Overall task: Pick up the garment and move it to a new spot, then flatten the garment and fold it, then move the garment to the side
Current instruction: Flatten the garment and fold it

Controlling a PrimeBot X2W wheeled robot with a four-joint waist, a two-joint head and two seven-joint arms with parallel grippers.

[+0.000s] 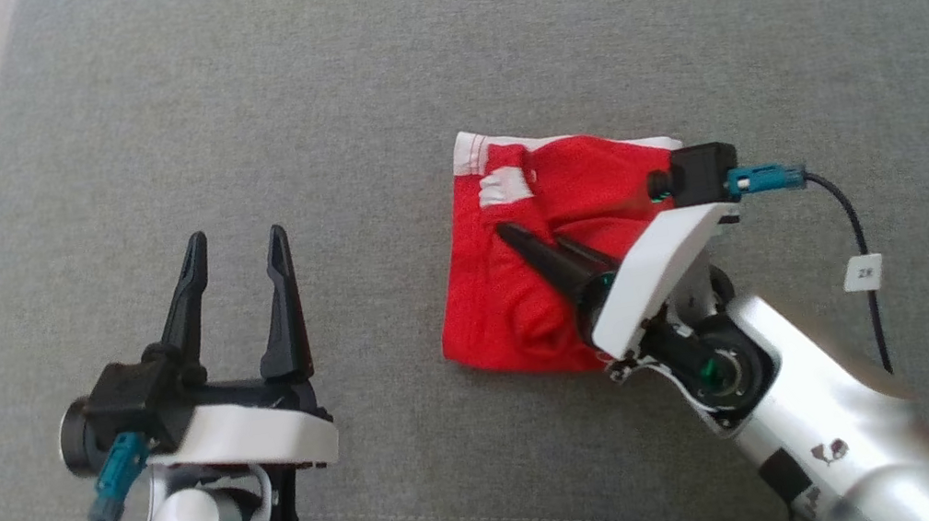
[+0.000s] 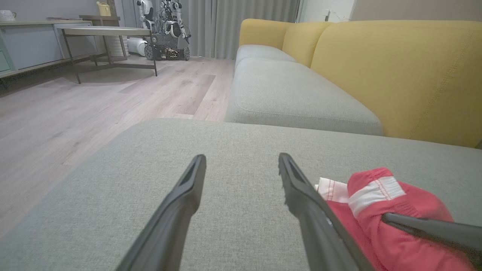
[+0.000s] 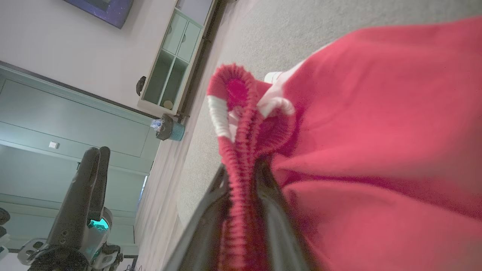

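Grey cushion (image 1: 430,42) | red garment (image 1: 519,308) on it | wood floor (image 2: 75,113)

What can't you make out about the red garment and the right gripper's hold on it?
- Head view: the right gripper and its white wrist housing cover the lower right corner of the red garment.
- Right wrist view: a bunched fold covers the finger ends, so how much cloth is pinched is unclear.
- Left wrist view: a finger of the left gripper and the frame edge cut the garment off.
- Crumpled, its type cannot be told.

Garment (image 1: 510,309) on cushion (image 1: 307,90), right of centre
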